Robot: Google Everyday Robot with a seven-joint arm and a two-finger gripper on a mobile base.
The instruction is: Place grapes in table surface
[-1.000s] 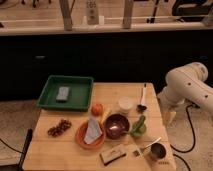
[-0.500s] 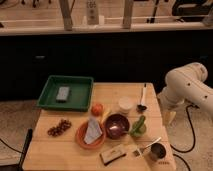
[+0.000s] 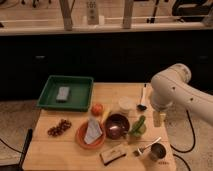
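The grapes (image 3: 59, 127), a small dark reddish-purple bunch, lie on the light wooden table surface (image 3: 55, 150) at its left side, just left of the orange plate (image 3: 82, 141). My gripper (image 3: 159, 119) hangs below the white arm (image 3: 172, 90) at the table's right edge, far from the grapes. It holds nothing that I can see.
A green tray (image 3: 80, 95) with a grey block (image 3: 63, 93) sits at the back left. An orange fruit (image 3: 97, 108), a dark bowl (image 3: 116, 125), a white cup (image 3: 125, 104), a black spoon (image 3: 143, 100), a green item (image 3: 138, 127), a metal cup (image 3: 158, 151) and a bar (image 3: 113, 155) crowd the middle and right.
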